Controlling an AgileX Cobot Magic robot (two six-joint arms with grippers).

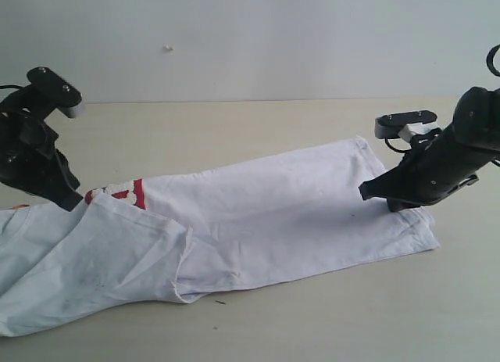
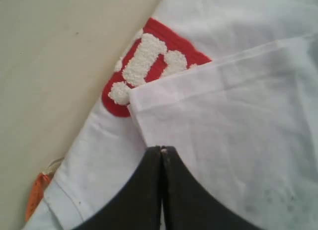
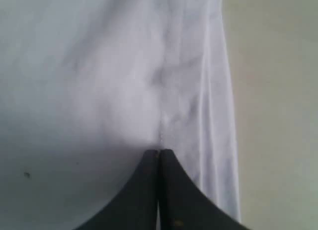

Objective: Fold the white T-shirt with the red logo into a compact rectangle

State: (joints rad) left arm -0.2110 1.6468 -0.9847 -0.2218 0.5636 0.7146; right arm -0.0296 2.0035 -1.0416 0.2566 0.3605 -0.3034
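Observation:
The white T-shirt lies flat across the table as a long band, folded lengthwise, with a sleeve flap turned over its left part. One end of the red logo with its puffy white letters shows beside that flap's corner. My left gripper is shut, its tip above the flap's edge. My right gripper is shut too, its tip resting on the shirt near the hemmed right end. I see no cloth lifted by either gripper.
The beige table shows bare behind and in front of the shirt. A small orange neck tag pokes out at the shirt's left edge. A plain wall stands behind the table.

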